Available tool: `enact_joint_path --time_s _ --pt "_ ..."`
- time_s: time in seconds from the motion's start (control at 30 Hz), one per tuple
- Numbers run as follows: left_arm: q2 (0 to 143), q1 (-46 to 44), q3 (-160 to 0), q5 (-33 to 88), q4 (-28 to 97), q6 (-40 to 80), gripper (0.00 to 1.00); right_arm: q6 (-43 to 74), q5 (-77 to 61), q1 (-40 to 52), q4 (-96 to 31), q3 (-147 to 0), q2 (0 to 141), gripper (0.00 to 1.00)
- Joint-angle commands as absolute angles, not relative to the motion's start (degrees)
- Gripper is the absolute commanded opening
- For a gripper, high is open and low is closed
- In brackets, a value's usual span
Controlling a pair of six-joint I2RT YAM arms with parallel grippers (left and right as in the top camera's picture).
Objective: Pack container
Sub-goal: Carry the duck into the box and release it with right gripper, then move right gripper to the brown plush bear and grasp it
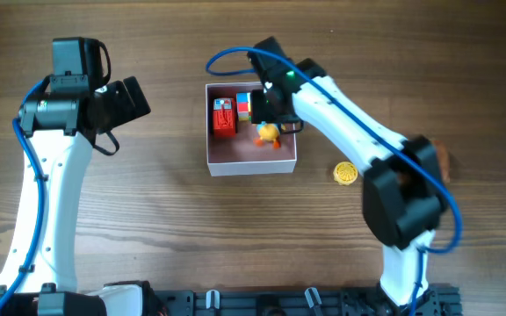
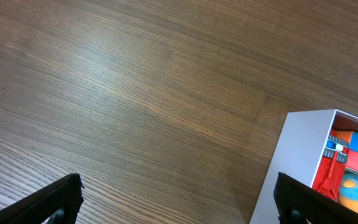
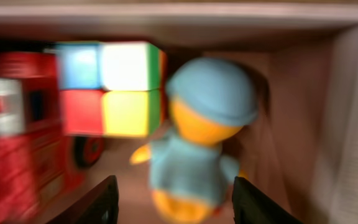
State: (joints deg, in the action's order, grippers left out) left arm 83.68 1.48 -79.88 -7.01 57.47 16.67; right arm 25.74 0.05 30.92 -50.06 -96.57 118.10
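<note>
The container (image 1: 251, 161) is a square white-walled box with a dusty-pink inside at the table's middle. In it lie a red toy truck (image 1: 224, 117), a coloured cube (image 1: 243, 106) and an orange duck toy in blue (image 1: 268, 133). My right gripper (image 1: 278, 112) hangs over the box's right part. In the right wrist view its fingers (image 3: 174, 202) are open on both sides of the duck (image 3: 197, 146), not touching it; the cube (image 3: 114, 87) and truck (image 3: 20, 130) are to the left. My left gripper (image 2: 179, 199) is open and empty over bare table, left of the container (image 2: 297, 162).
A yellow round disc (image 1: 346, 174) lies on the table to the right of the container. A brown object (image 1: 443, 162) is partly hidden behind the right arm. The table is dark wood.
</note>
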Motion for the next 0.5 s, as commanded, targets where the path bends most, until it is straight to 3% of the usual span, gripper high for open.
enact_joint_path --time_s 0.0,0.1,0.13,0.2,0.27,0.47 --pt "84.23 1.78 -79.72 -7.11 57.52 17.32 1.0 23.27 1.54 30.52 -50.78 -96.73 107.55 0.59" --pt "84.23 1.78 -79.72 -7.11 57.52 17.32 1.0 23.38 1.74 28.25 -51.55 -96.73 98.67 0.64" --pt "84.23 1.78 -79.72 -7.11 57.52 17.32 1.0 24.62 2.42 25.96 -53.32 -96.73 94.43 0.69" --pt "84.23 1.78 -79.72 -7.11 57.49 17.32 1.0 27.0 3.9 21.52 -57.17 -96.73 89.38 0.9" --pt "84.23 1.78 -79.72 -7.11 57.49 17.32 1.0 27.18 3.86 13.23 -63.4 -96.71 84.6 0.99" --pt "84.23 1.78 -79.72 -7.11 57.49 17.34 1.0 12.91 -0.38 -10.22 -77.69 -95.94 82.7 1.0"
